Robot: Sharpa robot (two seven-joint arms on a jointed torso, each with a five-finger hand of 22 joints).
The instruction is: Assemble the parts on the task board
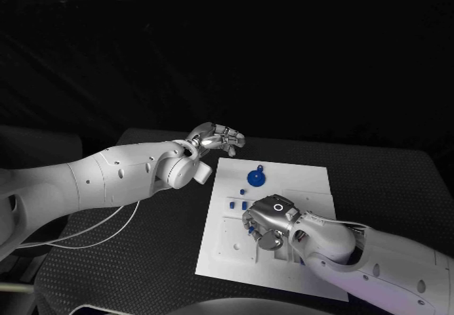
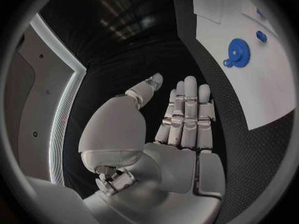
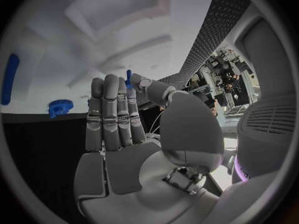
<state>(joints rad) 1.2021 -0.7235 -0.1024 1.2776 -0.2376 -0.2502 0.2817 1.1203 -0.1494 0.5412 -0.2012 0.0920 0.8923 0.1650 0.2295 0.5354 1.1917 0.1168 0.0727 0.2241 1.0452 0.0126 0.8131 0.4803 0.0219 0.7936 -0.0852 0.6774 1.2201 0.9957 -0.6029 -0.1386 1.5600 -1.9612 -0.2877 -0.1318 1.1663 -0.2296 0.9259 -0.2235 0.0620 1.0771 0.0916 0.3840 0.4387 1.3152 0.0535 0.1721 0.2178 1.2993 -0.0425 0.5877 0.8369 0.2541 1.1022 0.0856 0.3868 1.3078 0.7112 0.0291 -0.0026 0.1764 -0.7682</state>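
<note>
Now I have the right hand (image 1: 272,220) over the near middle of the task board (image 1: 308,180), its fingers (image 3: 111,114) pinching a small blue part (image 3: 128,78). The left hand (image 1: 216,139) hovers off the board's far left corner, fingers straight and empty. A blue gear (image 1: 254,177) lies at the far end.

White task board (image 1: 284,259) on black table (image 1: 151,256)

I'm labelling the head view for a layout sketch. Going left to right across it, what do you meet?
Left silver hand at the white task board's far left corner → round blue gear part standing on the white task board → right silver hand over the board, pinching a small blue part.
</note>
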